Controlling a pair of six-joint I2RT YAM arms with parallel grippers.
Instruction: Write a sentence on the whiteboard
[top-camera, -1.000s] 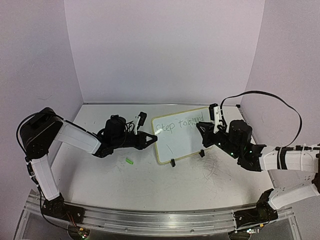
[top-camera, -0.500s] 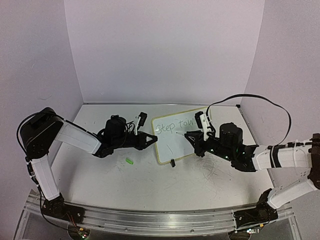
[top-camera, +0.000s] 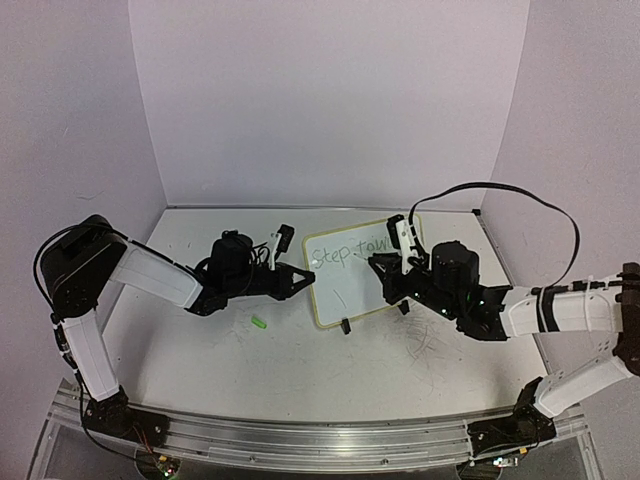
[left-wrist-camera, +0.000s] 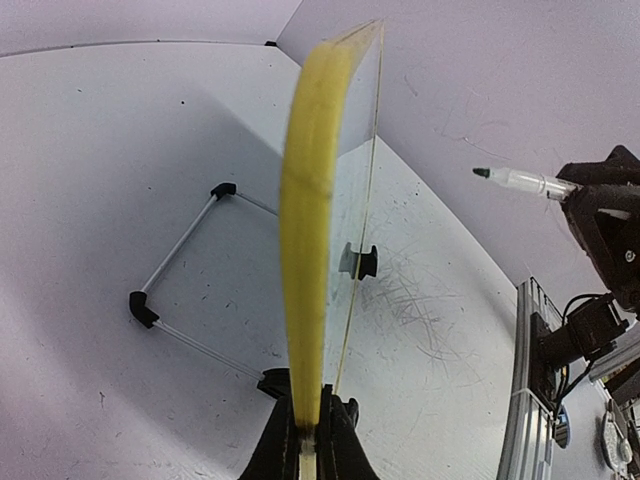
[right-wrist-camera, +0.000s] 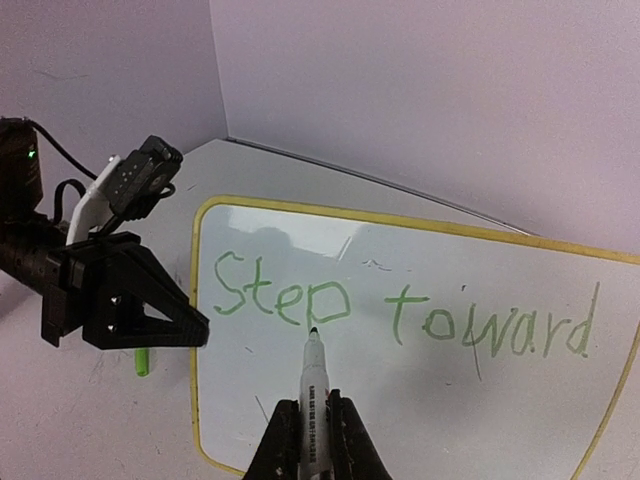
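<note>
Whiteboard (left-wrist-camera: 318, 200) between left fingers (left-wrist-camera: 276, 448)

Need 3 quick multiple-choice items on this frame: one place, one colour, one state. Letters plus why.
1. The left claw grips the whiteboard at:
A) the edge nearest the left arm
B) the far edge
C) the wire stand
2. The writing is:
A) red
B) green
C) black
3. The right claw is:
A) open
B) shut on nothing
C) shut on a marker

1 A: the left wrist view shows it pinching the yellow rim.
2 B: the letters are green in the right wrist view.
3 C: the marker sticks out from its grip.
</note>
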